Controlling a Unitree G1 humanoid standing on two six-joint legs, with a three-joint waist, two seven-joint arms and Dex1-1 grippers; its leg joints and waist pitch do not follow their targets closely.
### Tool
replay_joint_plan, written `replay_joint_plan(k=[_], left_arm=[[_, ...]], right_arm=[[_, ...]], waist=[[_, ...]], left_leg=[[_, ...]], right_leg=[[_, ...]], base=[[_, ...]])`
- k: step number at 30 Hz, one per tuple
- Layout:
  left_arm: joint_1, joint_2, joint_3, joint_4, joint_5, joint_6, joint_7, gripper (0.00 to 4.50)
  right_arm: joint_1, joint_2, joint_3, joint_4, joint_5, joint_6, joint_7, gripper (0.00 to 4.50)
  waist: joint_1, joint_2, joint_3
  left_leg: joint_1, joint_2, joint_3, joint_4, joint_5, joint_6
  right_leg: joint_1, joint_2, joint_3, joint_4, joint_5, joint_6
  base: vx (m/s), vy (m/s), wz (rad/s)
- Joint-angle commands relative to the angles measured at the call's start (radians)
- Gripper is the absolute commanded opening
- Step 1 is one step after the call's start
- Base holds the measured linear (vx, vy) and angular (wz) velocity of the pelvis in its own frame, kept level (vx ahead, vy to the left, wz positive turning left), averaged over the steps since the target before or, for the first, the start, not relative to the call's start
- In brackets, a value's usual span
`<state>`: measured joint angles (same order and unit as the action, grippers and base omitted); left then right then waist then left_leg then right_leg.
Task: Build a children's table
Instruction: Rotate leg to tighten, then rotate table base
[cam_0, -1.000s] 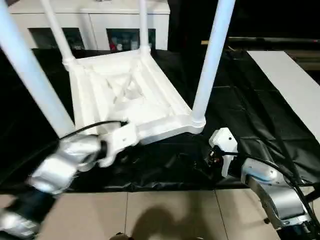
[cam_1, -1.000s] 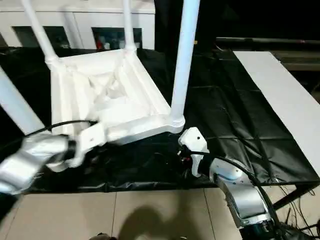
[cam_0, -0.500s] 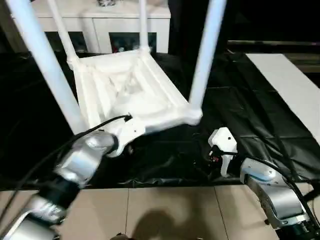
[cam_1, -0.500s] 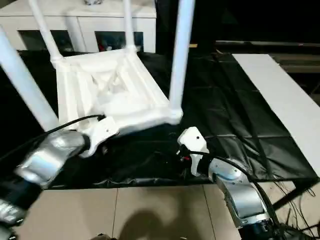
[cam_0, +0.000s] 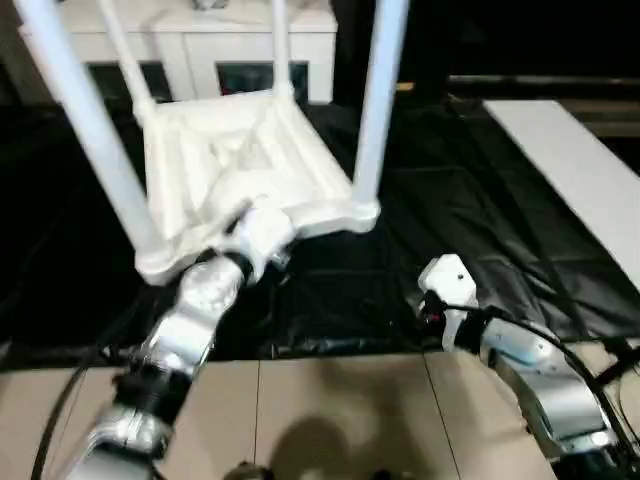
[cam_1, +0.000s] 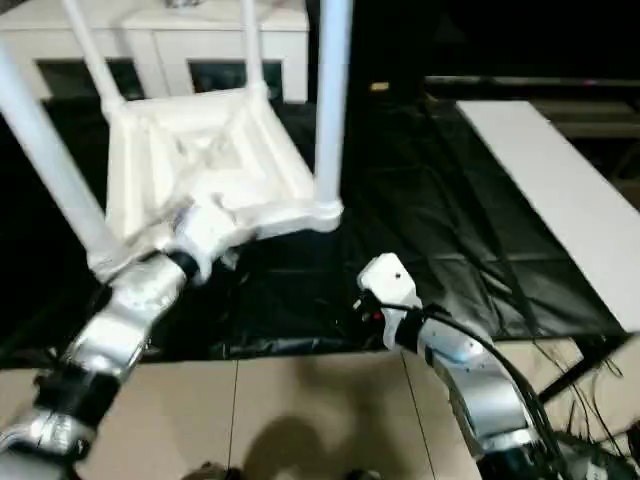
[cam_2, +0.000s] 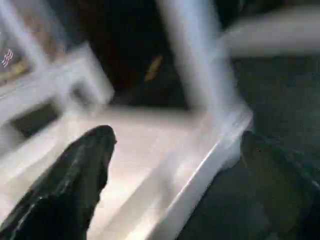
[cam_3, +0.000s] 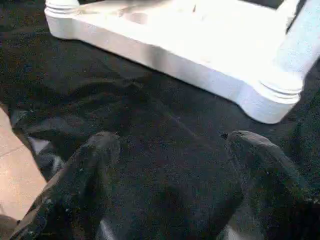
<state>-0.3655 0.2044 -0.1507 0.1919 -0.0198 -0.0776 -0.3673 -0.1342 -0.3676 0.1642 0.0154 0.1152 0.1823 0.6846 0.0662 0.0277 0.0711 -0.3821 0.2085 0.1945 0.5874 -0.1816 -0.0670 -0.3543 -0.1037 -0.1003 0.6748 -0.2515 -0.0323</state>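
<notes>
I see the black-draped work table (cam_0: 470, 230) spread across my head views, and on it the children's table lies upside down, its white tabletop (cam_0: 240, 170) flat on the cloth with the ribbed underside facing up. All four legs stand in the corner sockets: the near left leg (cam_0: 90, 130) and near right leg (cam_0: 375, 100) rise past the top of my view, and the two far legs (cam_0: 280, 50) stand thinner behind them. Beyond the tabletop sits a white cabinet (cam_0: 200, 55) with glass doors. A white board (cam_0: 565, 180) lies on the cloth well to the right of the tabletop.

My left arm reaches forward from the floor side, forearm angled up toward the tabletop's near edge, between the two near legs. The left gripper (cam_2: 175, 165) is spread wide; in the wrist view one dark finger (cam_2: 75, 180) sits over the ribbed underside and the other is over the black cloth, with the tabletop's rim running between them. Whether either finger touches the rim I cannot tell.

My right arm is bent low at the work table's front edge, to the right of the tabletop and apart from it. The right gripper (cam_3: 170, 165) stands wide with nothing between its fingers, aimed across the cloth at the near rim, left of the near right corner socket (cam_3: 272, 100).
</notes>
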Motion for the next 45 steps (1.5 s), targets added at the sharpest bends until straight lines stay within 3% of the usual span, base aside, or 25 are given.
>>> replay_joint_plan(k=[1, 2, 3, 4, 5, 6, 7, 8, 11, 12, 13, 14, 19, 24, 26, 29, 35, 38, 41, 43, 44, 45], left_arm=[[0.100, 0.020, 0.018, -0.044, -0.109, -0.073, -0.058, 4.48], [0.138, 0.030, 0.023, -0.069, -0.143, -0.119, -0.068, 4.48], [0.146, 0.032, 0.025, -0.074, -0.148, -0.124, -0.068, 4.48], [0.230, 0.052, 0.052, -0.123, -0.183, -0.196, -0.050, 4.48], [0.230, 0.052, 0.052, -0.123, -0.183, -0.196, -0.050, 4.48], [0.309, 0.045, 0.118, -0.162, -0.166, -0.279, 0.009, 4.48], [0.309, 0.045, 0.118, -0.162, -0.166, -0.279, 0.009, 4.48], [0.336, 0.034, 0.152, -0.178, -0.155, -0.308, 0.043, 4.48], [0.380, -0.019, 0.250, -0.233, -0.093, -0.326, 0.132, 4.48], [0.385, -0.040, 0.285, -0.251, -0.083, -0.327, 0.186, 4.48], [0.386, -0.047, 0.295, -0.256, -0.082, -0.328, 0.204, 4.48], [0.385, -0.061, 0.330, -0.265, -0.054, -0.322, 0.282, 4.48], [0.377, -0.069, 0.362, -0.246, -0.030, -0.301, 0.377, 4.48], [0.262, -0.075, 0.365, -0.164, -0.148, -0.126, 0.316, 4.48], [0.239, -0.066, 0.366, -0.144, -0.146, -0.090, 0.323, 4.48], [0.183, -0.051, 0.391, -0.091, -0.132, -0.036, 0.376, 4.48], [0.109, -0.034, 0.445, -0.024, -0.142, 0.017, 0.430, 4.48], [0.126, -0.054, 0.447, -0.074, -0.157, -0.036, 0.427, 4.48], [0.173, -0.080, 0.438, -0.131, -0.140, -0.085, 0.443, 4.48], [0.181, -0.088, 0.448, -0.140, -0.121, -0.092, 0.475, 4.48], [0.173, -0.087, 0.461, -0.130, -0.114, -0.083, 0.498, 4.48], [0.159, -0.082, 0.473, -0.112, -0.110, -0.067, 0.518, 4.48]], right_arm=[[-0.010, -0.006, -0.008, -0.002, 0.002, -0.011, -0.002, 3.75], [-0.010, -0.004, -0.008, 0.000, 0.000, -0.014, -0.003, 3.75], [-0.010, -0.004, -0.008, 0.001, 0.000, -0.014, -0.003, 3.75], [-0.013, 0.001, -0.002, 0.005, -0.002, -0.019, -0.003, 3.75], [-0.013, 0.001, -0.002, 0.005, -0.002, -0.019, -0.003, 3.75], [-0.016, 0.006, 0.002, 0.004, -0.001, -0.020, -0.003, 3.75], [-0.016, 0.006, 0.002, 0.004, -0.001, -0.020, -0.003, 3.75], [-0.017, 0.008, 0.004, 0.003, -0.002, -0.019, -0.004, 3.75], [-0.017, 0.014, 0.004, -0.004, 0.003, -0.013, -0.005, 3.75], [-0.018, 0.017, 0.004, -0.004, 0.005, -0.011, -0.008, 3.75], [-0.018, 0.019, 0.004, -0.003, 0.005, -0.010, -0.010, 3.75], [-0.020, 0.022, 0.005, 0.000, 0.005, -0.010, -0.014, 3.75], [-0.026, 0.027, 0.007, 0.010, 0.002, -0.014, -0.013, 3.75], [-0.032, 0.038, 0.010, -0.021, 0.065, 0.005, 0.054, 3.75], [-0.024, 0.038, 0.019, -0.044, 0.082, 0.010, 0.077, 3.75], [-0.011, 0.046, 0.040, -0.087, 0.110, 0.019, 0.103, 3.75], [-0.013, 0.072, 0.050, -0.095, 0.097, 0.016, 0.075, 3.75], [0.001, 0.063, 0.055, -0.105, 0.098, 0.017, 0.084, 3.75], [0.006, 0.053, 0.046, -0.107, 0.100, 0.018, 0.083, 3.75], [0.005, 0.051, 0.043, -0.106, 0.100, 0.019, 0.084, 3.75], [0.003, 0.051, 0.041, -0.104, 0.099, 0.019, 0.085, 3.75], [0.000, 0.051, 0.040, -0.100, 0.098, 0.018, 0.086, 3.75]], waist=[[0.020, -0.049, -0.058], [0.029, -0.041, -0.049], [0.029, -0.041, -0.049], [0.041, -0.009, -0.077], [0.031, -0.022, -0.061], [0.025, 0.007, -0.077], [0.015, 0.010, -0.073], [0.004, 0.004, -0.064], [0.005, -0.001, -0.058], [0.002, -0.011, -0.060], [0.003, -0.008, -0.063], [0.005, -0.011, -0.064], [-0.005, -0.011, -0.071], [0.000, -0.009, -0.080], [-0.002, -0.008, -0.084], [-0.006, -0.004, -0.085], [-0.007, 0.001, -0.079], [-0.005, 0.007, -0.079], [-0.002, 0.004, -0.080], [-0.003, -0.004, -0.079], [-0.002, -0.002, -0.080], [-0.004, -0.009, -0.077]], left_leg=[[0.040, 0.034, -0.027, -0.105, -0.679, -0.038], [0.029, -0.022, -0.066, 0.077, -0.147, 0.028], [0.029, -0.022, -0.066, 0.077, -0.147, 0.028], [-0.014, 0.008, -0.075, -0.032, -0.107, -0.022], [-0.010, 0.010, -0.067, -0.043, -0.199, -0.020], [0.009, 0.020, -0.069, -0.053, -0.285, -0.028], [0.004, 0.026, -0.068, -0.058, -0.314, -0.025], [-0.007, 0.022, -0.064, -0.068, -0.366, -0.028], [0.016, 0.017, -0.054, -0.068, -0.435, -0.033], [0.013, 0.019, -0.053, -0.070, -0.422, -0.030], [0.008, 0.019, -0.055, -0.071, -0.391, -0.028], [0.006, 0.020, -0.052, -0.074, -0.354, -0.018], [0.004, 0.019, -0.052, -0.072, -0.320, -0.010], [0.005, 0.014, -0.047, -0.062, -0.232, 0.010], [0.001, 0.018, -0.051, -0.061, -0.183, 0.020], [0.002, 0.015, -0.050, -0.058, -0.173, 0.030], [0.009, 0.015, -0.050, -0.064, -0.256, 0.006], [0.009, 0.018, -0.051, -0.066, -0.272, -0.002], [0.007, 0.020, -0.050, -0.066, -0.269, 0.002], [0.006, 0.020, -0.049, -0.065, -0.264, 0.010], [0.006, 0.019, -0.049, -0.064, -0.262, 0.011], [0.004, 0.017, -0.048, -0.065, -0.268, 0.013]], right_leg=[[-0.002, -0.041, 0.090, -0.064, -0.549, 0.043], [-0.043, -0.150, 0.145, -0.223, -0.964, 0.016], [-0.043, -0.150, 0.145, -0.223, -0.964, 0.016], [0.013, -0.072, 0.082, -0.150, -0.587, -0.004], [-0.014, -0.040, 0.076, -0.142, -0.496, -0.015], [-0.016, -0.028, 0.077, -0.121, -0.336, -0.072], [-0.013, -0.026, 0.076, -0.121, -0.287, -0.096], [-0.004, -0.023, 0.073, -0.127, -0.305, -0.101], [-0.017, -0.030, 0.082, -0.156, -0.447, -0.060], [-0.013, -0.028, 0.082, -0.155, -0.437, -0.056], [-0.005, -0.030, 0.081, -0.150, -0.409, -0.055], [-0.006, -0.028, 0.083, -0.153, -0.364, -0.051], [-0.002, -0.022, 0.084, -0.143, -0.242, -0.066], [0.003, -0.022, 0.085, -0.130, -0.095, -0.106], [0.011, -0.021, 0.082, -0.120, -0.002, -0.120], [0.015, -0.020, 0.081, -0.117, 0.055, -0.130], [0.012, -0.023, 0.082, -0.129, -0.078, -0.137], [0.010, -0.024, 0.083, -0.132, -0.090, -0.134], [0.011, -0.025, 0.084, -0.131, -0.072, -0.139], [0.012, -0.024, 0.084, -0.132, -0.074, -0.133], [0.012, -0.025, 0.084, -0.132, -0.079, -0.132], [0.011, -0.024, 0.083, -0.135, -0.106, -0.122]], base=[[-0.011, -0.095, 0.02], [-0.011, -0.095, 0.02], [0.008, -0.065, -0.22], [0.000, 0.000, 0.00], [0.000, 0.000, 0.00], [0.000, 0.000, 0.00], [0.000, 0.000, 0.00], [0.000, 0.000, 0.00], [0.000, 0.000, 0.00], [0.000, 0.000, 0.00], [0.000, 0.000, 0.00], [0.000, 0.000, 0.00], [0.000, 0.000, 0.00], [0.000, 0.000, 0.00], [0.000, 0.000, 0.00], [0.000, 0.000, 0.00], [0.000, 0.000, 0.00], [0.000, 0.000, 0.00], [0.000, 0.000, 0.00], [0.000, 0.000, 0.00], [0.000, 0.000, 0.00], [0.000, 0.000, 0.00]])
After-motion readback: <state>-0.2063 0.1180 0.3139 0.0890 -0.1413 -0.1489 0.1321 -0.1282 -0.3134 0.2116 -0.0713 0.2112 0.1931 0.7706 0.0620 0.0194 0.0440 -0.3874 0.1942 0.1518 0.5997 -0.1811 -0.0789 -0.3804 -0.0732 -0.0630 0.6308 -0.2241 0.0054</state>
